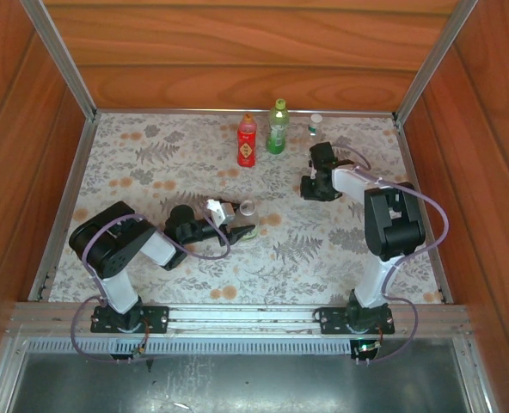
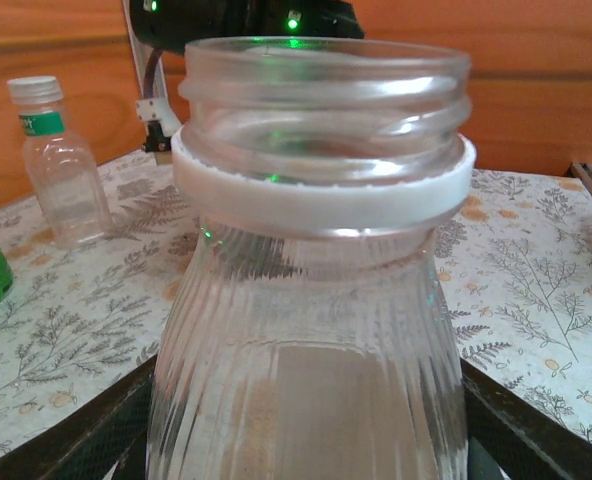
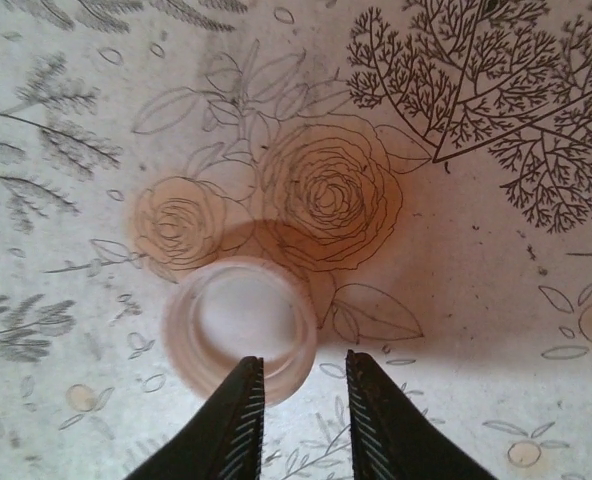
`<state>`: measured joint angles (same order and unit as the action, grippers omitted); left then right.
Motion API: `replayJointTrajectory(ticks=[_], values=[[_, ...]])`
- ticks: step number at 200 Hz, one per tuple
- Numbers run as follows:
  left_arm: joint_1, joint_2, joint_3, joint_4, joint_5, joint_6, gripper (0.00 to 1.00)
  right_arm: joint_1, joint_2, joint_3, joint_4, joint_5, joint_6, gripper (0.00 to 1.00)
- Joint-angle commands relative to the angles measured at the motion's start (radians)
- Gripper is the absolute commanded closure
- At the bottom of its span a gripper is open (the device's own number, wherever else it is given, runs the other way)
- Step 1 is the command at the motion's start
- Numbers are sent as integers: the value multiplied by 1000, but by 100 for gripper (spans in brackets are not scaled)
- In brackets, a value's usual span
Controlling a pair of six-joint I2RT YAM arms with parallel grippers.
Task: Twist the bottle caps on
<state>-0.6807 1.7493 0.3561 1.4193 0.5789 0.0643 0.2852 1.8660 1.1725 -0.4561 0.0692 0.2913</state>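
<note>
White cap [image 3: 238, 330] lies open side up on the table [image 1: 151, 172], right half, nearer the far edge than the near one, beside a printed rose. Right gripper [image 3: 301, 360] is over it with jaws narrowly parted astride the cap's near rim, one finger [image 3: 244, 420] inside and the other outside; not pinched, as far as shows. The uncapped clear bottle [image 2: 311, 330] is roughly upright near the table's middle, left gripper [image 1: 233, 219] round its body, white neck ring [image 2: 321, 195] and threads bare. Along the far edge, all capped: red bottle [image 1: 247, 142], green bottle [image 1: 278, 129], small clear bottle [image 2: 58, 165] with a green label. Risks: a pinch on a thin rim could flip the cap or shoot it off across the cloth. If grabbed tilted, it would likely cross-thread on the neck. The ribbed bottle looks soft and might twist or squash in the left grip under turning force.
</note>
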Motion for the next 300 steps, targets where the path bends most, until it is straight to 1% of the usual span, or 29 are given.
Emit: replayJointTrajectory(ticks=[1,12,19,40,62,91,105,118,120,146,164,173,181,191,204,222,251,282,300], values=[[10,-30,-17,-3,-4,8,31,-11,38,19,-9,-22,15,79],[10,-40,-20,-2,-5,4,29,-11,38,17,-8,-23,17,83],[10,-48,-23,-2,-8,2,26,-12,35,12,-6,-22,16,84],[10,-76,-35,-2,-13,-7,22,-19,34,2,2,-27,16,89],[9,-111,-45,-2,-26,-24,16,-20,14,-8,8,-39,12,100],[10,-218,-67,-22,-69,-97,4,-18,-88,-72,88,-60,-24,100],[10,-299,-68,-85,-94,-128,0,-11,-151,-112,137,-67,-46,100],[9,-388,-58,-175,-121,-144,0,-2,-197,-134,166,-67,-61,100],[10,-402,-57,-188,-127,-148,0,2,-221,-138,173,-67,-65,100],[10,-581,-6,-359,-236,-249,0,56,-352,-201,282,-35,-129,100],[10,-644,78,-509,-268,-296,0,107,-442,-248,378,-8,-196,100],[9,-645,120,-555,-272,-321,0,129,-484,-266,423,-23,-225,100],[10,-632,155,-574,-286,-343,2,145,-516,-275,451,-48,-252,100],[11,-606,198,-600,-303,-378,6,171,-551,-286,492,-76,-290,100],[13,-572,263,-672,-321,-403,11,200,-587,-286,515,-92,-318,100],[13,-525,336,-725,-287,-411,14,230,-623,-275,537,-127,-346,100],[12,-449,395,-732,-249,-429,25,250,-673,-275,599,-211,-323,100],[12,-387,451,-732,-183,-465,34,262,-692,-269,617,-233,-320,100],[12,-362,472,-732,-170,-483,40,268,-698,-269,620,-245,-323,100]])
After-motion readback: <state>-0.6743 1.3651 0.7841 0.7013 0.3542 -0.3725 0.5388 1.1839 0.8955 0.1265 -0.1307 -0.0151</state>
